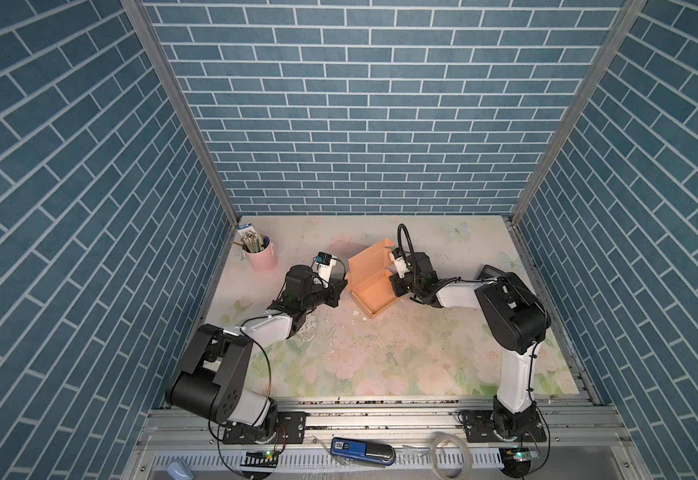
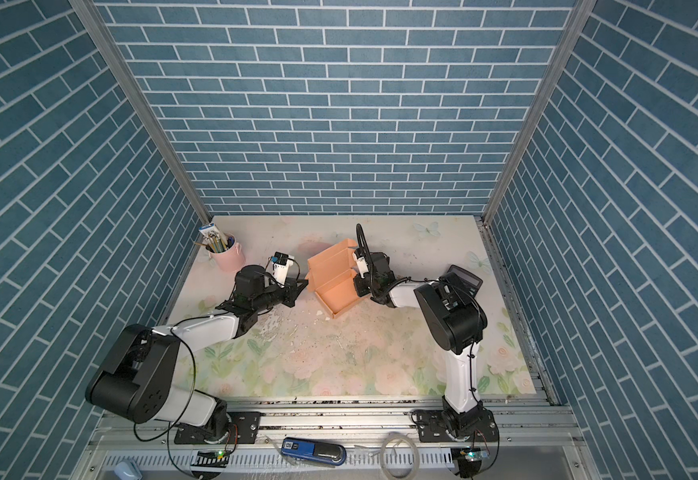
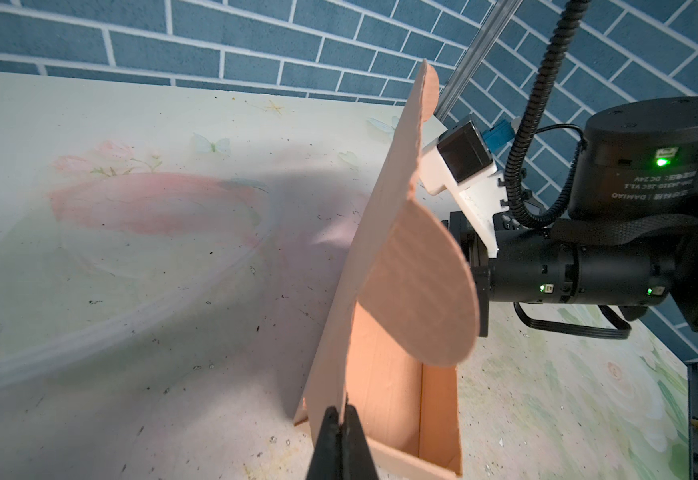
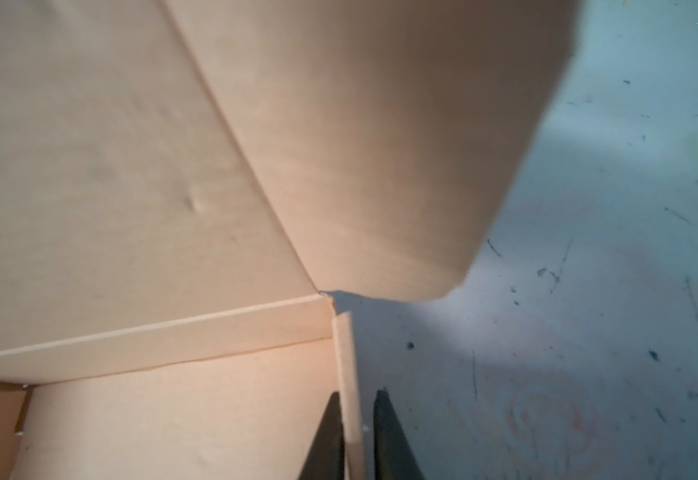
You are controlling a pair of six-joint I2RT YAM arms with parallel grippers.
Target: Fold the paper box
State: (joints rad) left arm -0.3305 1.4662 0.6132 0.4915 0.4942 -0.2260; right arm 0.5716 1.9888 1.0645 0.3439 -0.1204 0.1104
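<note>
blue brick walls (image 1: 360,104) stand on three sides. the table (image 1: 380,365) has soft pink flowers and green leaves.

The paper box (image 1: 370,277) is sitting half-formed on the floral surface (image 1: 380,357), lid standing up, with the left pincer (image 1: 342,286) and right pincer (image 1: 397,286) flanking it.
</note>
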